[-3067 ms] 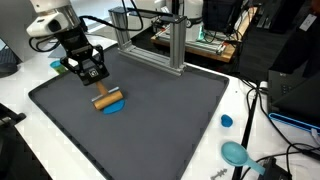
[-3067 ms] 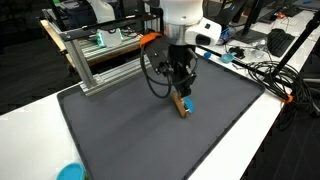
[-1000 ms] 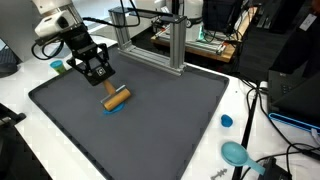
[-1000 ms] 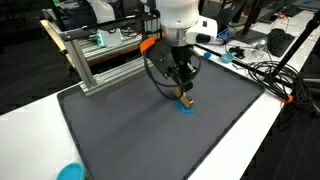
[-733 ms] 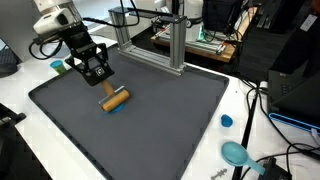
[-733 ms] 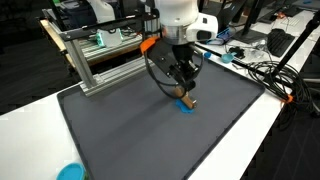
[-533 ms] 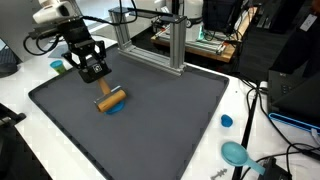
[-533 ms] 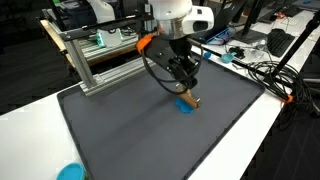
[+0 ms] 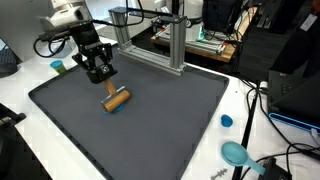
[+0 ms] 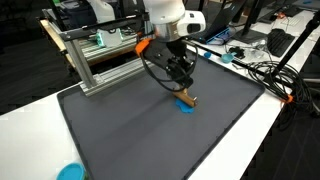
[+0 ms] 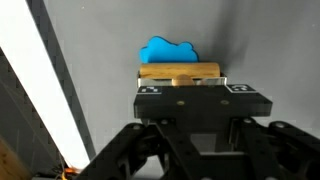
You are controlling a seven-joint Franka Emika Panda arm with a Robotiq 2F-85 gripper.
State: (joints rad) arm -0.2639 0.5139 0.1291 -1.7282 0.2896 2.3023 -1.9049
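The black two-finger gripper (image 9: pixel 106 84) on the white arm is closed on the handle of a roller with a short light-brown wooden cylinder (image 9: pixel 117 100). Its fingers pinch the handle, above the dark grey rubber mat (image 9: pixel 170 120) that covers most of the white table (image 9: pixel 240 100). In the wrist view the gripper (image 11: pixel 182 88) comes in from the bottom edge and the wooden cylinder (image 11: pixel 180 72) lies crosswise at the fingertips. A flat blue cloud-shaped piece (image 11: pixel 168 50) lies on the mat just beyond it. In an exterior view the gripper (image 10: pixel 183 90) points down with the wooden cylinder (image 10: pixel 188 99) tilted beneath it. There the blue cloud-shaped piece (image 10: pixel 186 105) shows right under the cylinder's lower end, and whether the two touch cannot be told. Small white marks sit on the black finger blocks in the wrist view, too small to read. No other lettering in the scene is legible. Behind the mat stands a silver aluminium extrusion frame (image 9: pixel 176 40). A small blue cap (image 9: pixel 227 121) and a round teal object (image 9: pixel 236 153) rest on the table beside the mat's edge, well apart from the gripper. A light-blue round object (image 10: pixel 70 172) sits at a table corner.
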